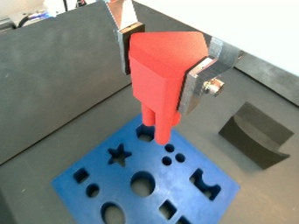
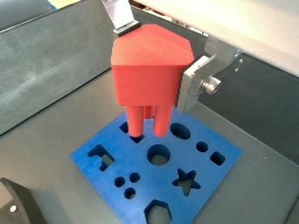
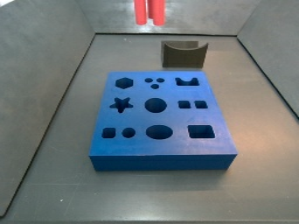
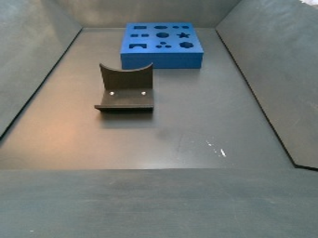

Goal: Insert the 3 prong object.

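Overhead, tool (image 1: 167,73) clamped on 3 prong object (image 2: 149,83), mostly cropped above blue block (image 3: 160,121).

One claw (image 2: 158,54) — one red 3 prong object (image 2: 147,80), one blue block (image 3: 158,120), one dark grey curved block (image 4: 125,88).

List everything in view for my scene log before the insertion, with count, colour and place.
3 prong object: one, bright red, clamped between the gripper's fingers, prongs pointing down above the block; in a side view only its prongs show at the upper edge.
Blue block: one, blue, flat on the floor, with cut-outs of several shapes on top (star, circles, squares, three small holes and others).
Curved block: one, dark grey, on the floor apart from the blue block.
Floor and walls: dark grey tray-like enclosure.
Gripper: one, silver finger plates shut on the red piece, held above the blue block.
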Controlling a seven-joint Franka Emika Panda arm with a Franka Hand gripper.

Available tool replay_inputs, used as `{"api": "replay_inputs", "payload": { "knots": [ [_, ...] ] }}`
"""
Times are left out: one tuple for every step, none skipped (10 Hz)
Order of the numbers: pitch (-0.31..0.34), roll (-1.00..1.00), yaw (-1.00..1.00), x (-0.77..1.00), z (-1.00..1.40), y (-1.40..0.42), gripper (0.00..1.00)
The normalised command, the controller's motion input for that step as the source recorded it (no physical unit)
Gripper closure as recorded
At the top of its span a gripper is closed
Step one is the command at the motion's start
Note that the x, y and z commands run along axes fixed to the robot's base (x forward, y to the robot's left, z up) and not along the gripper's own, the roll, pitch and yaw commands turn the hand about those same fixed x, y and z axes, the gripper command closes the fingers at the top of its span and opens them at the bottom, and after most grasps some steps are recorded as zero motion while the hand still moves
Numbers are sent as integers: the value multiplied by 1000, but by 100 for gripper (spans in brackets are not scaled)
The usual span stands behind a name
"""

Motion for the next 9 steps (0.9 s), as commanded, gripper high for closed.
{"api": "replay_inputs", "payload": {
  "knots": [
    [-111,-327,0,0,-480,880,100],
    [-110,-313,0,-40,-523,783,100],
    [-87,-150,-637,0,-714,214,100],
    [-107,-43,-1000,-51,-709,0,100],
    [-33,0,-1000,0,-686,0,100],
    [-1,0,-1000,0,-557,0,100],
    [0,-10,-1000,0,-531,0,100],
    [0,0,-1000,74,-609,0,100],
    [0,0,-866,289,-551,63,100]
  ]
}}
